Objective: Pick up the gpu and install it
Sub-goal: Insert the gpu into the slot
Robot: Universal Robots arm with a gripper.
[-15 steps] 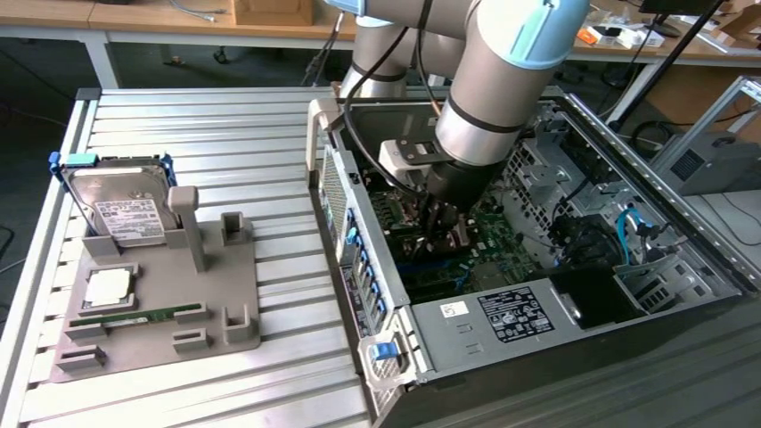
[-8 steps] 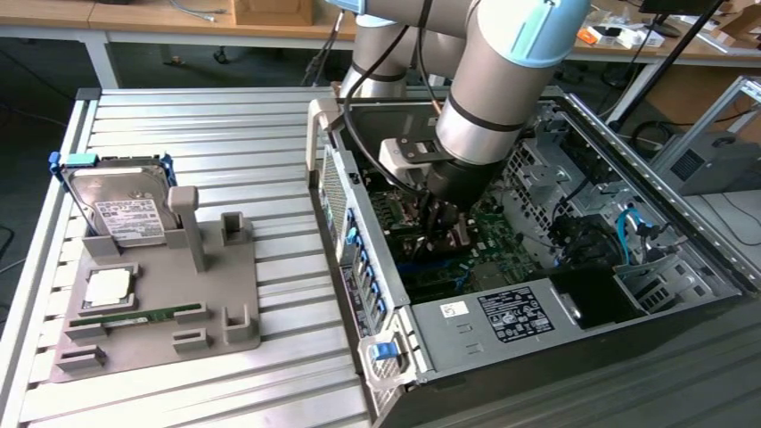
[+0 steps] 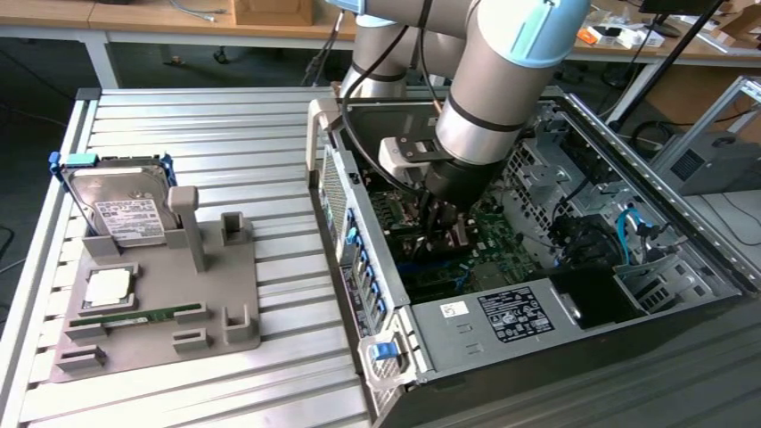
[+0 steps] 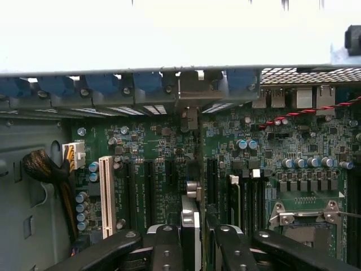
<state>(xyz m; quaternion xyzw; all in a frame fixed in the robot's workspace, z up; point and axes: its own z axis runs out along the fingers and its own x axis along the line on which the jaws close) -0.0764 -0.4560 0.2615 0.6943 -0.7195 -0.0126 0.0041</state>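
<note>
The gripper [image 4: 192,248] reaches down inside the open computer case [image 3: 500,330], which lies at the exterior view's right on the slatted worktop [image 3: 285,116]. Its fingers [image 4: 166,248] are closed partway onto the gpu [image 4: 190,217], held edge-on directly above the green motherboard [image 4: 152,169], beside the white slot [image 4: 106,195]. At the exterior view's left, a grey holder [image 3: 226,303] carries the hard drive [image 3: 119,209] and a memory stick [image 3: 143,315].

Green printed motherboard [image 4: 169,169] dotted with blue-topped capacitors; white slot connector [image 4: 106,195] beside black ones. Black pincer [image 4: 192,248] gripping a dark, silver-edged card [image 4: 190,226]. Silver hard drive [image 3: 113,209] with white label on grey plastic fixture [image 3: 167,330]; pale ribbed counter [image 3: 214,125].
</note>
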